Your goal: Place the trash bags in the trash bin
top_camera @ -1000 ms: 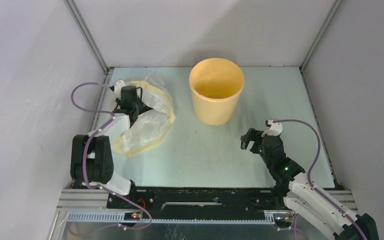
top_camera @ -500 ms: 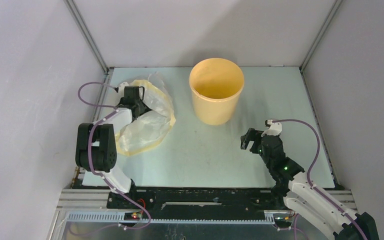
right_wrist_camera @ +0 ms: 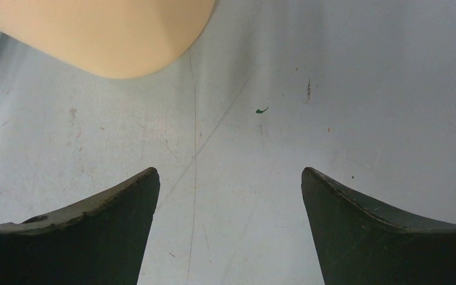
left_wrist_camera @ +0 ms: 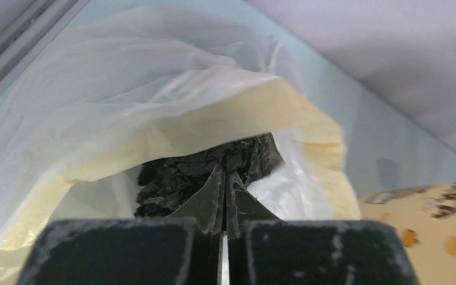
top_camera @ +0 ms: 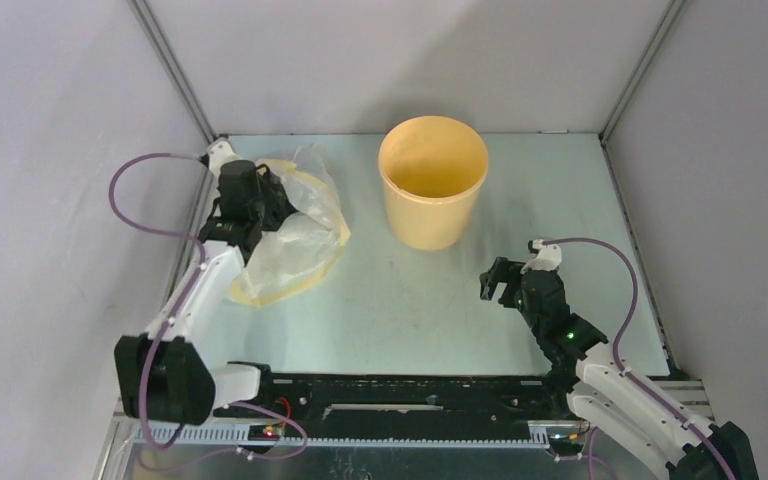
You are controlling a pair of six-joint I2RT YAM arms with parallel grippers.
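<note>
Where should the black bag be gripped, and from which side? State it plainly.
Pinch the exposed crinkled bunch of the black bag, coming in through the clear bag's open mouth, where the left pincer points. Only that bunch shows; yellow-banded film covers the rest.

Table (top_camera: 410, 300): pale grey-green, flat, walled on three sides. On it I found one trash bin (top_camera: 432, 205), yellow-orange, upright, rear centre, and one clear bag (top_camera: 300, 250) with a pale-yellow band, slumped at rear left, apart from the bin. The surface bore thin scratches (right_wrist_camera: 194, 148) and a small green fleck (right_wrist_camera: 262, 110).
</note>
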